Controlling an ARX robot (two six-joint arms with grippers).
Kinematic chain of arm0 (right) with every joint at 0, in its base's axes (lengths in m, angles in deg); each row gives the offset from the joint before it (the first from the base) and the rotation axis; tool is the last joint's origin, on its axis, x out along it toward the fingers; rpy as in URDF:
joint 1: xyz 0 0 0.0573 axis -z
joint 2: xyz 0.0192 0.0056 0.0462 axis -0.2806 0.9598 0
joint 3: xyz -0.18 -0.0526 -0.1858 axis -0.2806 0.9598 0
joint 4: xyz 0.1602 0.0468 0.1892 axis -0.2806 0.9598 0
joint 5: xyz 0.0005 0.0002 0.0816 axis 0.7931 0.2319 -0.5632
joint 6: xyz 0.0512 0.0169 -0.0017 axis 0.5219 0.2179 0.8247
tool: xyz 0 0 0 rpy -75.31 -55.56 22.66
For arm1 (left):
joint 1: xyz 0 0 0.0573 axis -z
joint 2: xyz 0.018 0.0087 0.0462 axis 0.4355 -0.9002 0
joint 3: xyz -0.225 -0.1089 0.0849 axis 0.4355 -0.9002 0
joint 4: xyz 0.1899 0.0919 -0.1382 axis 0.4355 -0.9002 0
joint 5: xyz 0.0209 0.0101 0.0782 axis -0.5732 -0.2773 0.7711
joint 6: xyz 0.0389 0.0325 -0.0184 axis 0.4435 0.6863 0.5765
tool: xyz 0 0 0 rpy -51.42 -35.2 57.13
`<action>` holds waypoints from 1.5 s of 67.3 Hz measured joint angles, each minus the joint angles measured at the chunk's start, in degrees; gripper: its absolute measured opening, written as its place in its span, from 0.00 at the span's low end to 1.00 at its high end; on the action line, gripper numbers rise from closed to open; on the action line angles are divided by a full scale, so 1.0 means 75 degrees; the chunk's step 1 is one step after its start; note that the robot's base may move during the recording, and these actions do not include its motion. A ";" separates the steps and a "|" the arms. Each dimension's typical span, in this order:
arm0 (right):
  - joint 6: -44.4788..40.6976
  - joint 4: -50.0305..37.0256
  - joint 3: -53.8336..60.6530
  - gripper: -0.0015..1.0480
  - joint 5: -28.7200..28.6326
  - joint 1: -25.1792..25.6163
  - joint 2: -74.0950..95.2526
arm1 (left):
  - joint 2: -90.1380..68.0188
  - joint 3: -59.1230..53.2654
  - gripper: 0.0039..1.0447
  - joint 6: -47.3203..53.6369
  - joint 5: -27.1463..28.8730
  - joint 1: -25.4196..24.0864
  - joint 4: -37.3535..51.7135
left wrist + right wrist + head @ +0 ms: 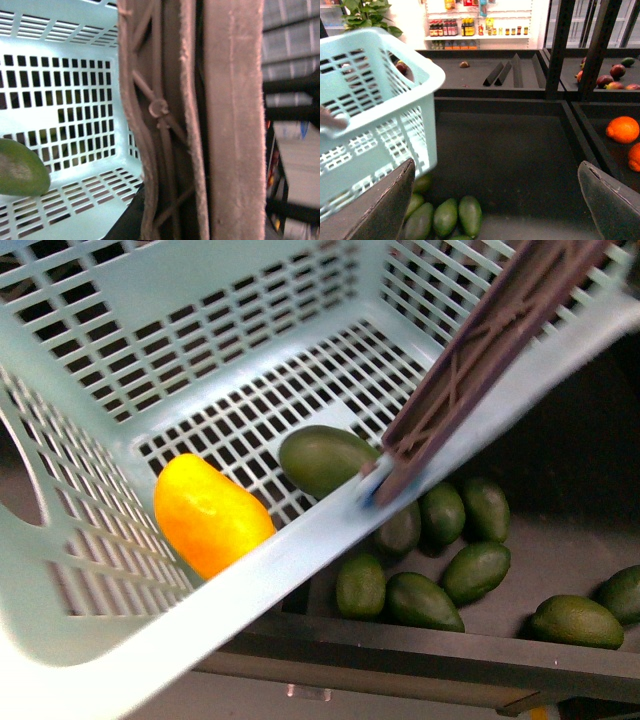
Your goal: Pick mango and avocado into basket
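Starting at the left of the front view: the basket (pixel 120 390) hangs tilted, its near rim sloping up to the right, so both fruits sit low against that rim. The mango (pixel 208 512) lies on the slotted floor by the left wall, and just to its right, a little apart, the avocado (pixel 325 460) rests near the middle of the floor. Both task fruits are inside, so by my reading the picking is done (or as good as done).

Moving right, the brown left pincer rises steeply from the rim to the top corner. The left wrist view is largely filled with that pincer (pixel 200 120) at very close range, which suggests the left arm carries the basket by its rim, hence the tilt. The left pincer itself is visible, and it is clamped on the basket.

Further right and below, the spare avocados (pixel 440 565) lie loose on the dark worktop (pixel 560 540). Over them hangs the right pincer (pixel 495 200), spread wide with nothing between its fingers (pixel 385 210).
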 joint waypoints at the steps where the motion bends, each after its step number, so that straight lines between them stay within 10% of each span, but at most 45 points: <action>1: 0.0003 0.0000 -0.0003 0.92 0.0006 0.0000 0.0000 | 0.0020 -0.0085 0.13 -0.0248 0.0087 -0.0076 0.0058; 43: 0.0003 0.0003 -0.0003 0.92 0.0006 0.0000 0.0000 | -0.2801 0.1087 0.13 -0.1335 -0.0659 -0.3005 0.0973; 92: 0.0003 0.0003 -0.0003 0.92 0.0006 0.0000 0.0000 | -0.6470 0.5036 0.13 -0.1478 -0.0175 -0.3713 -0.0574; 101: 0.0003 0.0003 -0.0003 0.92 0.0006 0.0000 0.0000 | -0.6505 0.5149 0.38 -0.1507 -0.0111 -0.3637 -0.0714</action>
